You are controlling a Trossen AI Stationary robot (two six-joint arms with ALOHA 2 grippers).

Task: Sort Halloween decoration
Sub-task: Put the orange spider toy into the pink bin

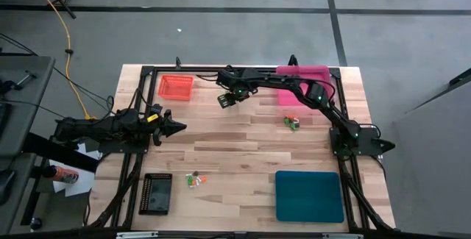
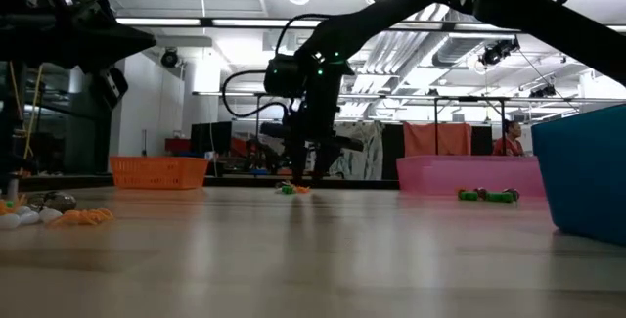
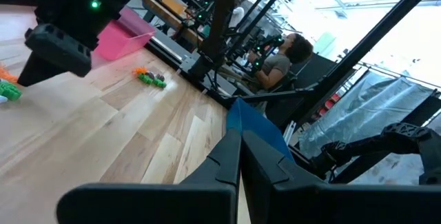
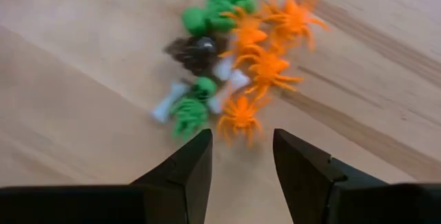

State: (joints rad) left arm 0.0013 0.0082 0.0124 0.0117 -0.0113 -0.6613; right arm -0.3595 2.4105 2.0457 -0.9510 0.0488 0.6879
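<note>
The Halloween decoration lies in small heaps on the wooden table. One heap (image 4: 227, 79) of orange spiders, green pieces, white bones and a dark brown piece lies just beyond my right gripper (image 4: 241, 151). That gripper is open, points steeply down and hovers over the heap (image 2: 291, 189) near the table's far edge (image 1: 227, 98). It touches nothing. A second heap (image 1: 292, 122) lies right of centre, a third (image 1: 195, 180) near the front. My left gripper (image 1: 175, 127) waits shut at the table's left side, pointing level.
An orange tray (image 1: 175, 86) stands at the far left and a pink tray (image 1: 302, 84) at the far right. A teal tray (image 1: 309, 195) sits at the near right, a black tray (image 1: 156, 193) at the near left. A person (image 3: 279, 58) sits beyond the table.
</note>
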